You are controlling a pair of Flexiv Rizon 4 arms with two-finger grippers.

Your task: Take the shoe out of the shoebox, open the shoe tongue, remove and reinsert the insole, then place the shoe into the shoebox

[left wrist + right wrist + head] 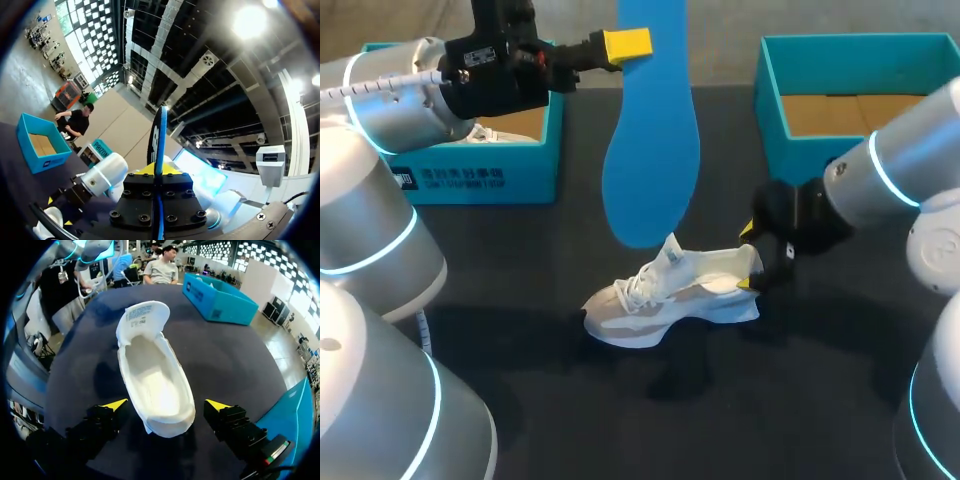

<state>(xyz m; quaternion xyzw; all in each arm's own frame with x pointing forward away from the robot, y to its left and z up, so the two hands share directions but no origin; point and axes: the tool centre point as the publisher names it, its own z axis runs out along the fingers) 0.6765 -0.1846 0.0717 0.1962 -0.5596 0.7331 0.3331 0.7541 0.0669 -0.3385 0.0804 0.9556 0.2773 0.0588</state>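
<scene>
Dark table; white shoe; teal shoebox; second teal box, perhaps lid

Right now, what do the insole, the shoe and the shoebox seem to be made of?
Insole: probably foam, matte blue, thin and even. Shoe: looks like white mesh or knit fabric with laces, matte; thick pale sole, likely rubber or foam. Shoebox: cardboard, teal outside, bare brown floor inside.
</scene>
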